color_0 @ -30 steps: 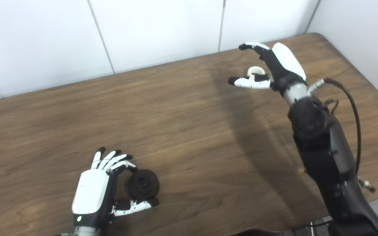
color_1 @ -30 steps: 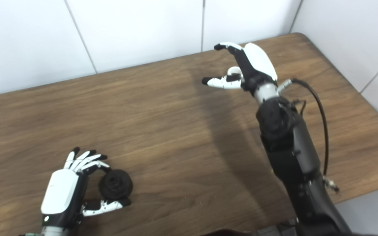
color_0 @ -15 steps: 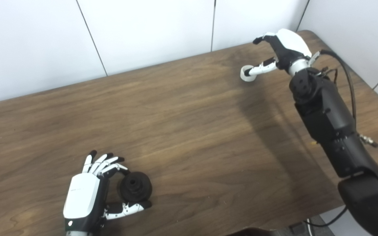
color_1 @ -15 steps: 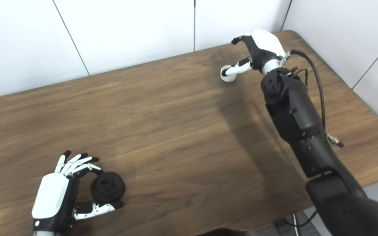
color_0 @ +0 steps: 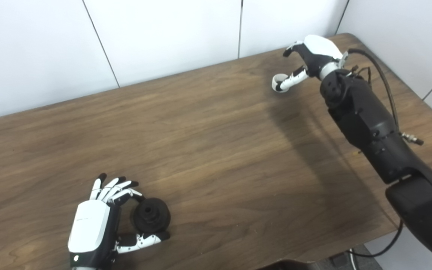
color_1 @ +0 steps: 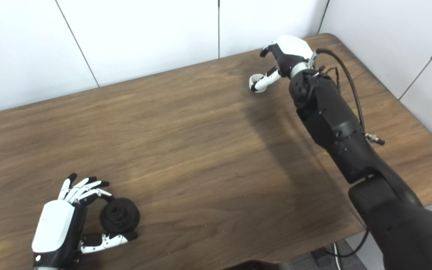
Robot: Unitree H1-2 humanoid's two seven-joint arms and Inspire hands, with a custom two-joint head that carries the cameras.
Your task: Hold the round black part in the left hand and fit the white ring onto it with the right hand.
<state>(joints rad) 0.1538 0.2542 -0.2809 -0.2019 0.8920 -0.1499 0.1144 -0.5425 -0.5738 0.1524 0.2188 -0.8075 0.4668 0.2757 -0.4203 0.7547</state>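
since a second ago our right hand [color_0: 315, 52] had dropped onto the white ring [color_0: 278, 83], thumb touching it, grip unclear; our left hand [color_0: 101, 225] cupped the round black part [color_0: 151, 220], well apart from the ring.

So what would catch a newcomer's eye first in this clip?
Probably the long black right arm stretched to the table's far right corner, its right hand at the small white ring. Then, at the near left edge, the left hand cupping the round black part on the wooden table.
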